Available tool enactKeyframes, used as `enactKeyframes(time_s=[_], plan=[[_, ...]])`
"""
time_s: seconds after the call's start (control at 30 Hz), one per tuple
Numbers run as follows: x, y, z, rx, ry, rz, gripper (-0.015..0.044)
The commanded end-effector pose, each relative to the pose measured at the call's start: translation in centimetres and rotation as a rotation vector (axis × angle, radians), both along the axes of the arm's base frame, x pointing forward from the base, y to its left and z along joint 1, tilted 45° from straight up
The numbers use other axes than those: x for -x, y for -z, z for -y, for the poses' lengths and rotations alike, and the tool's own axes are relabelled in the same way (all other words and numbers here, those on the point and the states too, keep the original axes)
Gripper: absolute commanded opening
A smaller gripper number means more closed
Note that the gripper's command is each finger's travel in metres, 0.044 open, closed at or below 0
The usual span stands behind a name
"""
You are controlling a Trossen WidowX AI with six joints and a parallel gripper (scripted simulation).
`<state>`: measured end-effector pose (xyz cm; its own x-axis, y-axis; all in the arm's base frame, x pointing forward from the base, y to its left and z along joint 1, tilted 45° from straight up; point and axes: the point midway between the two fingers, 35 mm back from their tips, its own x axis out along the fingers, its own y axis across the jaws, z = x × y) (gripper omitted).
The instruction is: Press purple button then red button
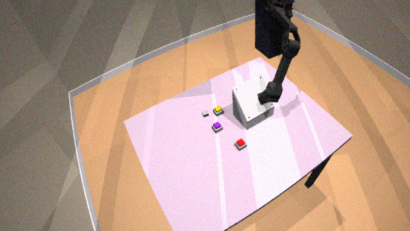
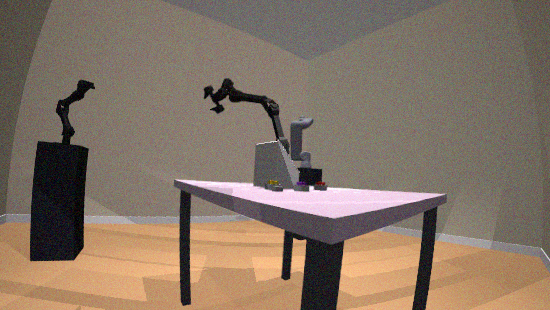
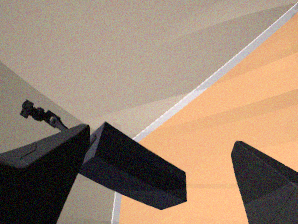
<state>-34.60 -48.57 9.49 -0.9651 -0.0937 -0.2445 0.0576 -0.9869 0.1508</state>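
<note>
Purple button (image 1: 217,125) sits untouched on the pink surface (image 1: 186,179), just in front of the white wedge (image 1: 250,101), and that wedge is our landmark. Yellow button (image 1: 218,109) lies beside the wedge's near-left corner, with a small grey block (image 1: 205,113) next to it on the far side from the wedge. Red button (image 1: 241,143) is further out from the wedge than purple, toward the surface's front edge. All caps look raised, so by my read step one is not yet done.

The gripper (image 2: 304,121) is well off the buttons, up behind the wedge and above it in the side view. The wrist view shows wall, floor and a black pedestal with another dark arm past the dark fingers, which stand wide apart with nothing between them.

Next move, I'd say: swing out over the wedge, come down squarely on purple, push to the bottom, release. Narrowing the fingers first might help, since yellow and the block sit close by.
</note>
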Motion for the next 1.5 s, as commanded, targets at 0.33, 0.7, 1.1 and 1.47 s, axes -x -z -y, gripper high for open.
enactKeyframes(time_s=[0.33,0.7,1.1,1.47], plan=[[-15.3,5.1,6.3,-0.372,-0.529,0.155,0.04],[-32.7,10.3,5.5,-0.762,-1.083,0.257,0.04],[-49.3,14.4,-3.5,-1.181,-1.671,0.329,0.04],[-59.9,15.8,-17.8,-1.571,-2.202,0.407,0.04]])
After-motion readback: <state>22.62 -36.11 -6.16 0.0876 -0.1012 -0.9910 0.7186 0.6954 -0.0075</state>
